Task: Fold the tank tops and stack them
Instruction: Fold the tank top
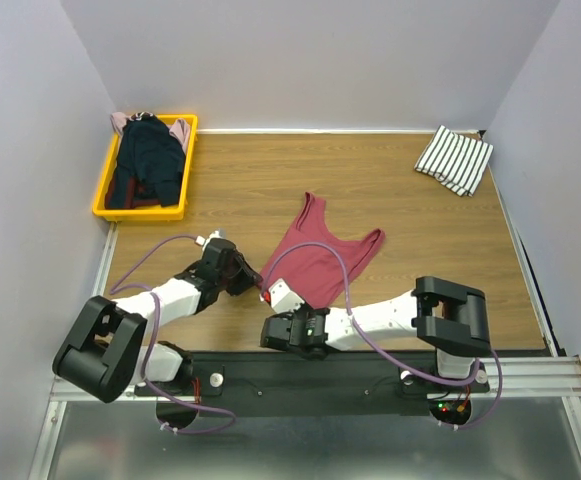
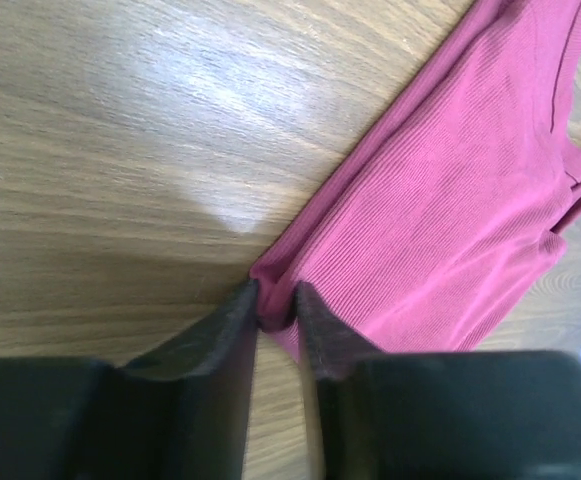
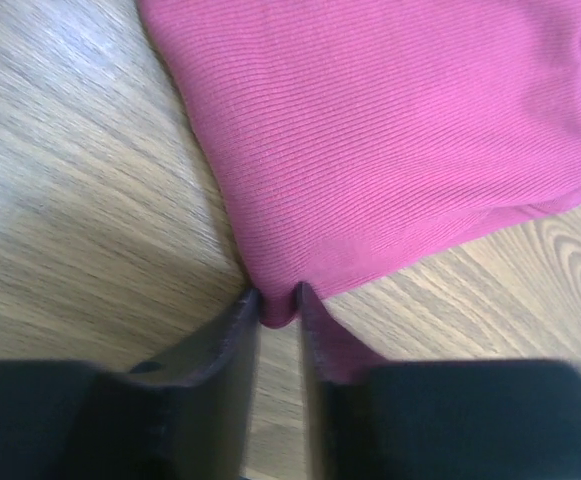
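Observation:
A dark red tank top lies flat mid-table, straps toward the back. My left gripper is at its near-left hem corner. In the left wrist view the jaws pinch a bunched bit of that red cloth. My right gripper sits just beside it at the near hem. In the right wrist view its jaws are closed on a hem corner of the red cloth. A striped tank top lies folded at the back right. A navy top and a pale pink one fill the bin.
The yellow bin stands at the back left against the wall. Grey walls close the table on the left, back and right. Both arms' bases and a metal rail run along the near edge. Bare wood lies between bin and striped top.

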`<state>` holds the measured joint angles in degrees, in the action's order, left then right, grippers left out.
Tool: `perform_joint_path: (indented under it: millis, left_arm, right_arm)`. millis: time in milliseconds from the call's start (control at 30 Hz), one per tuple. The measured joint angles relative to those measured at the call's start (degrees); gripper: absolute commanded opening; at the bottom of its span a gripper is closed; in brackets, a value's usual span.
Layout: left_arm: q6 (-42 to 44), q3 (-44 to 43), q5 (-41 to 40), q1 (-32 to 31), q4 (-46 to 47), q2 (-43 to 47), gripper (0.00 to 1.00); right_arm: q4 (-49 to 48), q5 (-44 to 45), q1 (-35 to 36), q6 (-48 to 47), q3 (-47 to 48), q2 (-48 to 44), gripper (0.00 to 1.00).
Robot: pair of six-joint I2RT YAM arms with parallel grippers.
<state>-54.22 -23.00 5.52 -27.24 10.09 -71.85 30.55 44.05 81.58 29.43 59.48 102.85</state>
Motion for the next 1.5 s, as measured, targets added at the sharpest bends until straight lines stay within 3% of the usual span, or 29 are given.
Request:
perform_joint_path:
  millis: [133,233,600,900,1133,1300,1500]
  left_arm:
    - [0.04,-0.02,-0.09,0.0,0.44,-1.05,0.17]
    - [0.17,-0.48,-0.15,0.11,0.55,-1.66,0.0]
    - [2.73,-2.99,-0.98,6.43,-1.9,-0.07,0.0]
    - [7.65,-6.51,-1.03,19.02,-10.47,6.32,0.0]
    - [10.97,-16.48,-0.61,23.15,-17.97,9.33,0.0]
    - [11.61,-22.03,2.38,22.93,-18.12,9.05,0.0]
    - [11.43,-25.2,3.39,17.53,-17.46,3.82,0.0]
  right_arm:
    - [0.17,-0.31,0.0,-0.74,0.0,0.42,0.12]
    - [0.33,-0.42,0.0,-1.44,0.02,0.5,0.08]
    - [0.76,-9.81,-0.02,-5.07,8.48,1.11,0.01]
    - [-1.16,-25.18,-0.13,-5.46,28.94,11.85,0.0]
    - [-1.49,-31.04,-0.52,-5.11,40.52,13.86,0.01]
    - [-2.36,-32.89,-2.82,-3.54,41.16,12.22,0.01]
    - [-5.4,-35.04,-5.99,0.17,31.34,4.79,0.0]
